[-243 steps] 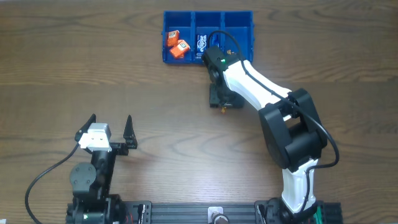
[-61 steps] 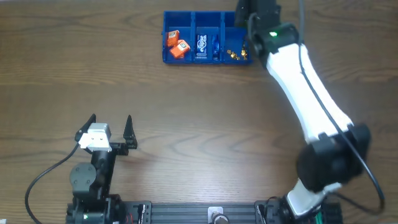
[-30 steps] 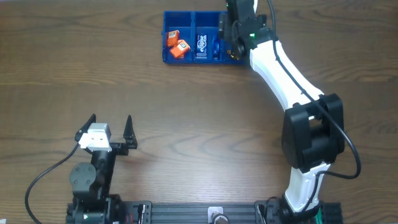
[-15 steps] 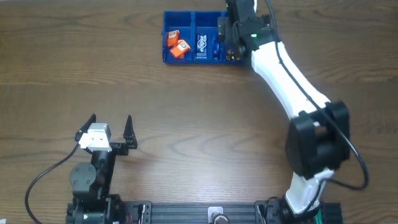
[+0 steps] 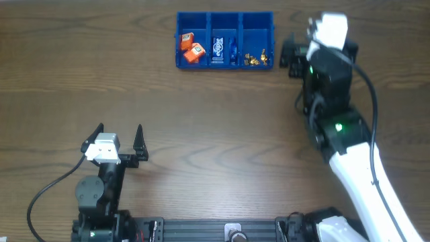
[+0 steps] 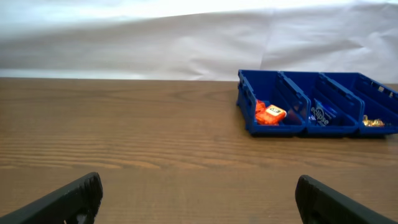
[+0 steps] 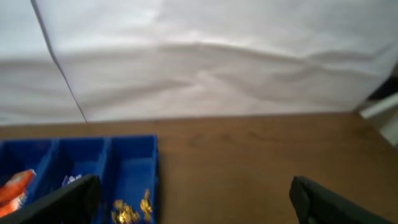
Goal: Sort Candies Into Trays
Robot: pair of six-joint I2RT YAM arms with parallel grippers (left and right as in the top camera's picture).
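Three kinds of candy lie sorted in the blue tray (image 5: 226,66) at the far side of my wooden table (image 5: 201,134). The orange candies (image 5: 190,47) sit in its left compartment, the blue-wrapped candies (image 5: 218,47) in the middle one and a scatter of small gold candies (image 5: 255,59) along the near wall of the right one.

My right gripper (image 5: 290,55) hangs just beside the tray's right end in the top view. Its fingers are spread wide and hold nothing. From that wrist, between the spread fingers of the right gripper (image 7: 193,205), I see the tray (image 7: 134,155) off to one side. The gold candies (image 7: 130,210) are in its nearest compartment, the blue-wrapped candies (image 7: 71,180) and orange candies (image 7: 15,183) beyond, and a white sheet (image 7: 217,62) hangs behind the table.

My left gripper (image 5: 119,128) is well apart from all of this, close to its own base at the near left of the table, fingers wide open and empty. Seen between the fingers of the left gripper (image 6: 199,202), the tray (image 6: 273,127) stands far across the wood. The orange candies (image 6: 268,112), blue-wrapped candies (image 6: 321,114) and gold candies (image 6: 373,122) show over its low front wall.
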